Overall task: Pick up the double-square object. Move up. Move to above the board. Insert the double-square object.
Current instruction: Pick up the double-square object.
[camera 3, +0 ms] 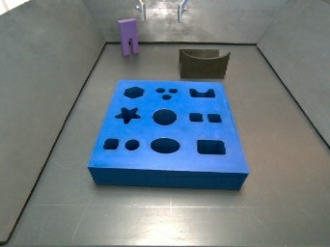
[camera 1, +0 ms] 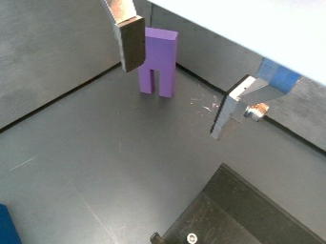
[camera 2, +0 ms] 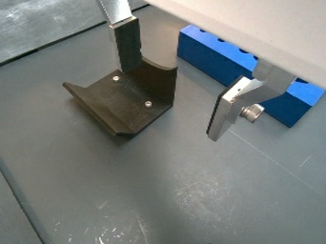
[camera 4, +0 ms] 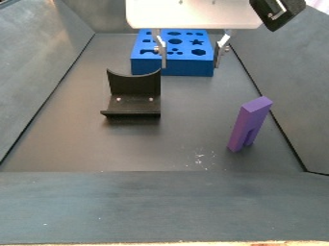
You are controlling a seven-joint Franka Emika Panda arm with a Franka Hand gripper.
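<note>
The double-square object (camera 1: 158,61) is a light-purple block with a notch at its foot. It stands upright on the grey floor close to the tray wall, and shows in both side views (camera 3: 127,35) (camera 4: 249,125). My gripper (camera 1: 182,78) is open and empty, raised above the floor, and its fingers are well clear of the block. In a wrist view one finger hides part of the fixture's edge. The blue board (camera 3: 168,125) with its cut-out holes lies flat in the middle of the tray, also in a side view (camera 4: 178,50).
The dark fixture (camera 3: 203,64) stands on the floor between the board and the tray's end wall, also in a wrist view (camera 2: 121,103) and a side view (camera 4: 133,96). Grey tray walls (camera 3: 91,68) run round the floor.
</note>
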